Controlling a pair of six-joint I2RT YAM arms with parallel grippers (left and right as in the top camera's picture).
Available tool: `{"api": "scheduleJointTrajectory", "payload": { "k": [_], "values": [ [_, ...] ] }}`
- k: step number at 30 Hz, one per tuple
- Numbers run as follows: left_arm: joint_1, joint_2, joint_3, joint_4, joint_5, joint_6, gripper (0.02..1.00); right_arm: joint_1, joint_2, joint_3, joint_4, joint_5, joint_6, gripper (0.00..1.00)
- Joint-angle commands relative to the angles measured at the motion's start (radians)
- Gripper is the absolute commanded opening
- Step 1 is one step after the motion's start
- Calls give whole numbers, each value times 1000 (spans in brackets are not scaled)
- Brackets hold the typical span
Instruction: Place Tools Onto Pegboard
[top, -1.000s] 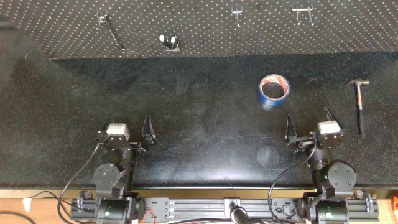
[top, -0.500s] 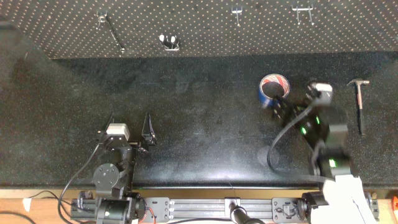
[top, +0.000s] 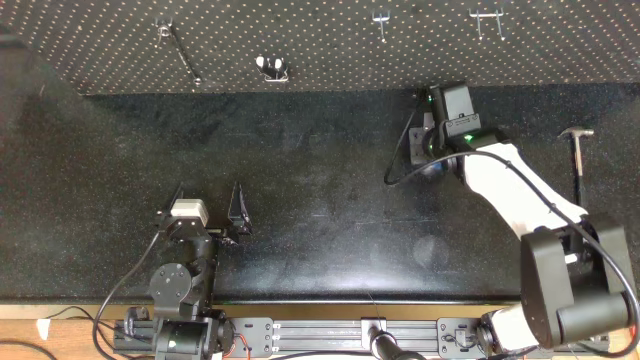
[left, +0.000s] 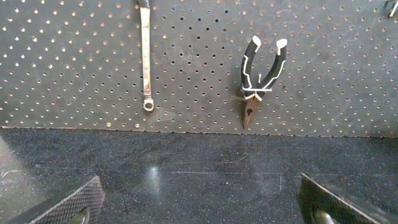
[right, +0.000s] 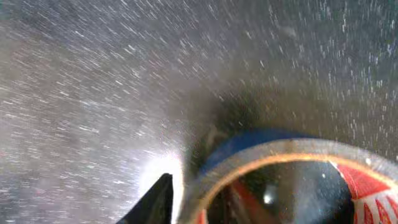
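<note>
Right gripper (top: 425, 150) is sitting right at the tape (right: 280, 152), rim lying just ahead of it; can't tell if it's open or closed. Risk if misaligned: clipping the rim, shoving the tape away instead of gripping its wall

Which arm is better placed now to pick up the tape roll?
Right. The right gripper is directly at the tape roll, while the left gripper rests far away near its base.

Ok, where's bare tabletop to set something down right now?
The table is bare across the middle, between the left gripper and the right arm, and along the pegboard, below the wrench and pliers. Crowded on the right: arm over the tape roll, hammer beside.
</note>
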Motion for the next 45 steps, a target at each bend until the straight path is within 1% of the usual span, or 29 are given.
{"api": "scheduleJointTrajectory", "payload": {
  "k": [1,3,5,8,11,13,14,16,17,18,20,21,22,23,25,26,32,33,37,38,40,41,42,45],
  "values": [
    [-5,-8,-2,-8,6,12,996,9,54,17,-52,36,-28,75],
    [-5,-8,-2,-8,6,12,996,18,22,21,-35,33,-31,75],
    [-5,-8,-2,-8,6,12,996,47,-85,32,28,33,-31,75],
    [-5,-8,-2,-8,6,12,996,102,-291,42,157,34,-31,75],
    [-5,-8,-2,-8,6,12,996,148,-359,42,272,34,-34,75],
    [-5,-8,-2,-8,6,12,998,179,-348,42,361,55,-35,77],
    [-5,-8,-2,-8,6,12,996,202,-336,42,404,97,-38,75],
    [-5,-8,-2,-8,6,12,996,229,-312,42,454,136,-49,75],
    [-5,-8,-2,-8,6,12,996,237,-300,42,478,138,-74,75],
    [-5,-8,-2,-8,6,12,996,248,-265,42,545,138,-125,73],
    [-5,-8,-2,-8,6,12,993,248,-222,42,617,139,-146,75],
    [-5,-8,-2,-8,6,12,996,248,-188,42,667,142,-182,75],
    [-5,-8,-2,-8,6,12,996,248,-130,42,756,179,-225,75],
    [-5,-8,-2,-8,6,12,998,249,-98,42,788,234,-225,73],
    [-5,-8,-2,-8,6,12,996,249,-68,42,812,280,-225,75],
    [-5,-8,-2,-8,6,12,996,249,-44,42,845,317,-229,77],
    [-5,-8,-2,-8,6,12,996,249,31,42,984,324,-239,88],
    [-5,-8,-2,-8,6,12,996,249,42,42,995,325,-239,117],
    [-5,-8,-2,-8,6,12,996,247,45,42,1005,325,-244,169],
    [-5,-8,-2,-8,6,12,996,247,45,42,1005,325,-244,259],
    [-5,-8,-2,-8,6,12,996,247,45,42,1004,325,-244,323],
    [-5,-8,-2,-8,6,12,996,248,45,42,1004,324,-243,371],
    [-5,-8,-2,-8,6,12,996,250,45,42,1004,319,-243,393],
    [-5,-8,-2,-8,6,12,996,254,39,42,972,313,-243,400]
  ]
}}
